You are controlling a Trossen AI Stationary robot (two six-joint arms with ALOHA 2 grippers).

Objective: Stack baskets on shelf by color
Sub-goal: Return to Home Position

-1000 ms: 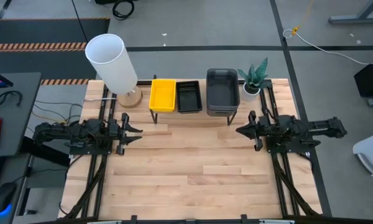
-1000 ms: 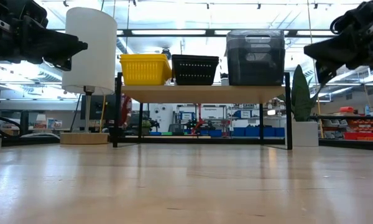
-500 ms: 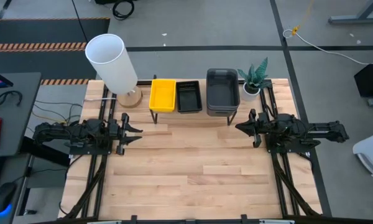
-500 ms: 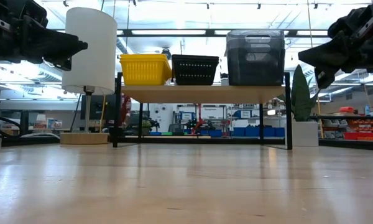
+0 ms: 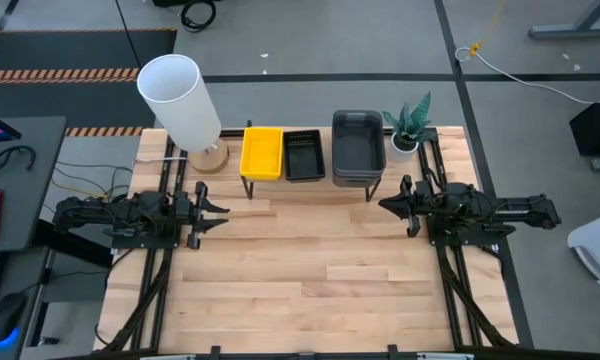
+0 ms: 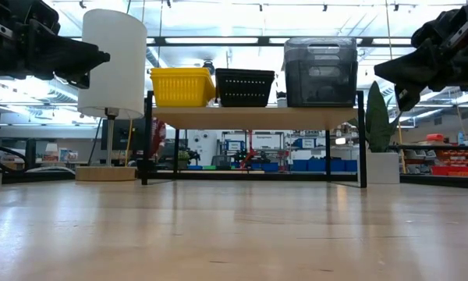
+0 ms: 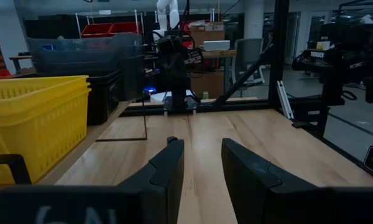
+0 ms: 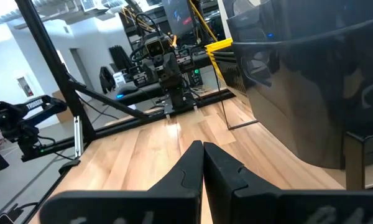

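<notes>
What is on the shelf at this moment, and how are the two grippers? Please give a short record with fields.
shelf: at the table's far edge, between the lamp and the plant
yellow baskets: on the shelf, at the lamp end
black baskets: on the shelf, in the middle
grey baskets: on the shelf, at the plant end, the tallest stack
left gripper: open, empty, over the table's left side
right gripper: shut, empty, over the table's right side
</notes>
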